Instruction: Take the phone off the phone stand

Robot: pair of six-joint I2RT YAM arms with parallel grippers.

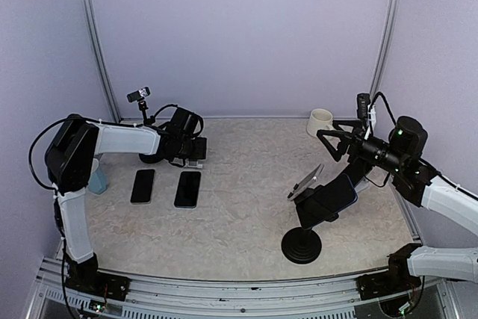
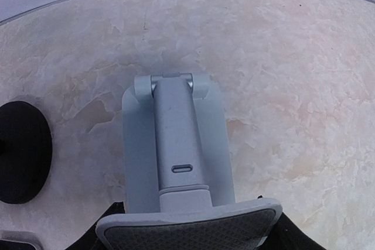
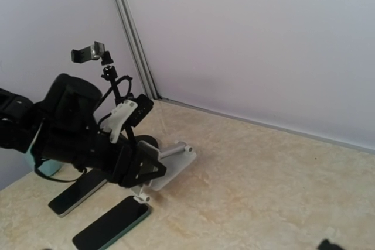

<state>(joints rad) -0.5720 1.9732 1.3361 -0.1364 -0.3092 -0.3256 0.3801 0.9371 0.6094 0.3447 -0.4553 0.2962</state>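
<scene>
A black phone stand (image 1: 302,245) with a round base stands front right and carries a tilted phone (image 1: 307,181). My right gripper (image 1: 329,146) hovers open and empty just above and behind that phone; its fingers hardly show in the right wrist view. My left gripper (image 1: 191,156) is at back left, shut on the plate of a second, grey phone stand (image 1: 196,162). That grey stand (image 2: 176,144) fills the left wrist view with no phone on it, its padded plate between the jaws. The right wrist view shows the same grip (image 3: 139,171) on the grey stand (image 3: 176,165).
Two dark phones (image 1: 143,185) (image 1: 187,188) lie flat on the table left of centre. A small tripod clamp (image 1: 139,95) with a black round base (image 2: 20,150) stands behind the left gripper. A white mug (image 1: 320,121) sits at back right. A teal object (image 1: 97,178) is at far left.
</scene>
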